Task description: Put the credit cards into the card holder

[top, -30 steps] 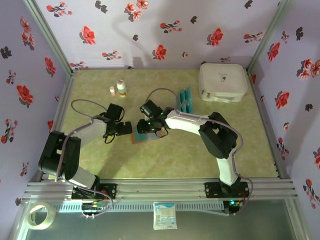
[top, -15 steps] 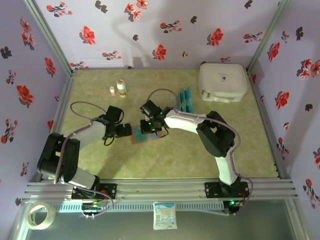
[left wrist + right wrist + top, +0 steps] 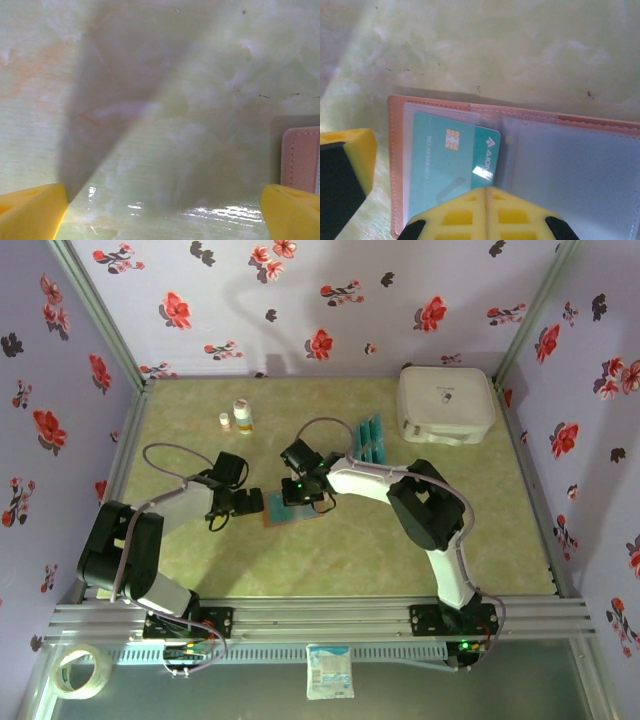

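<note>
Thin, stiff, slick, the credit card (image 3: 445,160) wants pushing at its three-o'clock edge, where the right gripper (image 3: 486,194), pressed together, seems to touch it; the left gripper (image 3: 162,210) hangs spread.

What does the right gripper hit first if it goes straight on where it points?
Most likely the teal credit card tucked in the card holder. The shut right gripper has its tips right at the card's edge. Depth is unclear, so they may be touching.
</note>
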Robot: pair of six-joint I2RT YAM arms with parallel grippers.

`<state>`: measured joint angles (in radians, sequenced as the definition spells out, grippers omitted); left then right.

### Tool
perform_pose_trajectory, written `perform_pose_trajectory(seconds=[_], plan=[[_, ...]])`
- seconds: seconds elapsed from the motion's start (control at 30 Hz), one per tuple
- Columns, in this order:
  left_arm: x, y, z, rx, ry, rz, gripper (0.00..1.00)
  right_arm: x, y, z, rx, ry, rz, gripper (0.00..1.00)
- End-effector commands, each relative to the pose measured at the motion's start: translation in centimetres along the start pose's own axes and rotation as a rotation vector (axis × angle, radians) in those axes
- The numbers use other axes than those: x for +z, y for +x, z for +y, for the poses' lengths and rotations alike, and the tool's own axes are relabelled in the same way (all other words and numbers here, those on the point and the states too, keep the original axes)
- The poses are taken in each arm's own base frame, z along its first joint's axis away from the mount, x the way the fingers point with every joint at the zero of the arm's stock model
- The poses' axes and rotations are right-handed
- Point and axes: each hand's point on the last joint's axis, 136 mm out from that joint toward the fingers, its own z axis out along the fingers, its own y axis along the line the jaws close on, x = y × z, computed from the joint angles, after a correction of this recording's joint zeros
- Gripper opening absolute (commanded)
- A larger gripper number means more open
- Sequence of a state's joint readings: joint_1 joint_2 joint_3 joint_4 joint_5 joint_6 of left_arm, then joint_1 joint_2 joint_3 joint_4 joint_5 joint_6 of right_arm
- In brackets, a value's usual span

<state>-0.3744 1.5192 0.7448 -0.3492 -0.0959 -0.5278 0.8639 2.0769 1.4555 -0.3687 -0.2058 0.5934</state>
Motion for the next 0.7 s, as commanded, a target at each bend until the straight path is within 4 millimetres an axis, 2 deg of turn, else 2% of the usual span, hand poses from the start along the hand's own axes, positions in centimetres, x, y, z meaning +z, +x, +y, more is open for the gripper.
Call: perform_pose_trajectory(seconds=[0.0, 0.27, 0.67], plan=[[1.1, 0.6, 0.1, -0.003, 0.002, 0.031, 1.00, 0.6, -0.5, -0.2, -0.004, 0.007, 0.005, 0.00], [1.5, 0.7, 0.0, 0.001, 0.002, 0.037, 1.00, 1.2, -0.2, 0.4, -0.001, -0.009, 0.019, 0.00], [1.6, 0.7, 0.0, 0.001, 0.003, 0.041, 1.00, 1.6, -0.3, 2.4, -0.016, -0.050, 0.025, 0.00]])
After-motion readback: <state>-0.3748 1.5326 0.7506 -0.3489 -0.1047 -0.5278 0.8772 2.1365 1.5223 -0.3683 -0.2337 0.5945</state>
